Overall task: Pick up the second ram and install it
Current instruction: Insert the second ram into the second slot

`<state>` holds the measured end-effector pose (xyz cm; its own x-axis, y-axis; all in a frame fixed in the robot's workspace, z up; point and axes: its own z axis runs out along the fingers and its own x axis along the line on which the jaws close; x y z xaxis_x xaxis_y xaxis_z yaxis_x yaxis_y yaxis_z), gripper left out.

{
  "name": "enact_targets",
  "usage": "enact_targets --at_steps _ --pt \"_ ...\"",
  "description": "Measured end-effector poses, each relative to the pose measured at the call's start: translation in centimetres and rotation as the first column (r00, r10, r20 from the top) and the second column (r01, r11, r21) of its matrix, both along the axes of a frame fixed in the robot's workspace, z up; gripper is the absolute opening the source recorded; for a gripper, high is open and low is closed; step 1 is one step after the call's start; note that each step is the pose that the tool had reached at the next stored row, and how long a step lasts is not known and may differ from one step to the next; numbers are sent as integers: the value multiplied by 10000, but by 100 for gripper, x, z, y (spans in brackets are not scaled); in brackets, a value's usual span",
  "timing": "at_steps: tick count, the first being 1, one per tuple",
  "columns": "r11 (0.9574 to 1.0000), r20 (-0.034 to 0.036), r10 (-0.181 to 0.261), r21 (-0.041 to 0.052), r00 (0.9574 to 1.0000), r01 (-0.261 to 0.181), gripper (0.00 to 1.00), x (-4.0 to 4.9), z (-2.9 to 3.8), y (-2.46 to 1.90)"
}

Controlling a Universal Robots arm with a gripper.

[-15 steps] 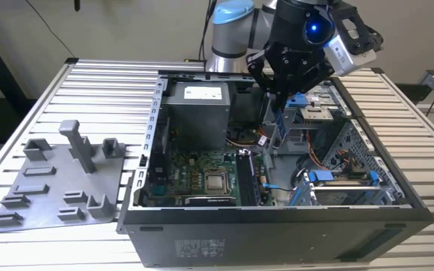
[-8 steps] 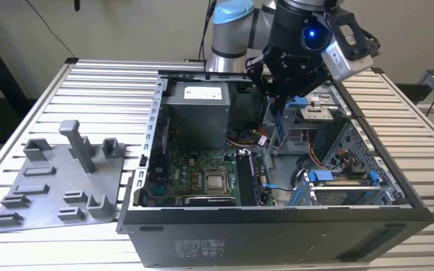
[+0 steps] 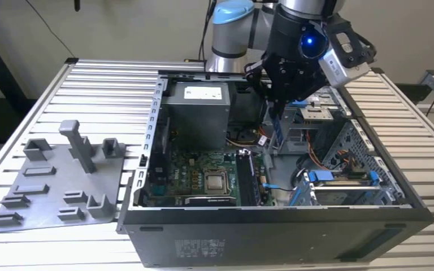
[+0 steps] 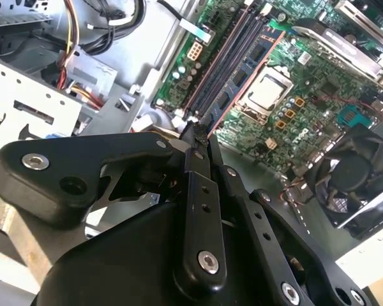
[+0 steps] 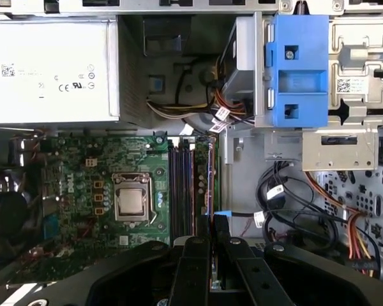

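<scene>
The pincer (image 3: 276, 103) hangs over the open computer case (image 3: 277, 228), its black fingers (image 4: 201, 191) drawn almost together and pinching the second ram (image 3: 277, 127), which hangs below them as a thin, flat stick seen nearly edge-on, above the far end of the motherboard (image 5: 83, 185). In the second wrist view only a dark, jagged end of the stick (image 4: 193, 132) shows at the fingertips. The exterior view takes in the grey plastic fixture plate (image 3: 51, 192), with its posts and slots, lying on the ribbed metal surface (image 3: 104, 79) to the exterior view's left of the case. The first wrist view looks straight down on the parallel dark memory slots (image 5: 182, 185), the square metal-capped processor (image 5: 131, 201) beside them, the pale boxy power supply (image 5: 48, 70) and a bright blue plastic bracket (image 5: 297, 70). The second wrist view shows another stick (image 4: 239, 73) seated in a slot and a round black fan (image 4: 351, 178)
</scene>
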<state>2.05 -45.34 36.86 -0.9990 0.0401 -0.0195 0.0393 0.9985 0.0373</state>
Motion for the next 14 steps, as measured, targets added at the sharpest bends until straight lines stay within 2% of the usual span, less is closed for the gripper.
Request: enact_targets --at_steps 14 --pt "10000 0 6 1 10000 -6 14 4 -111 2"
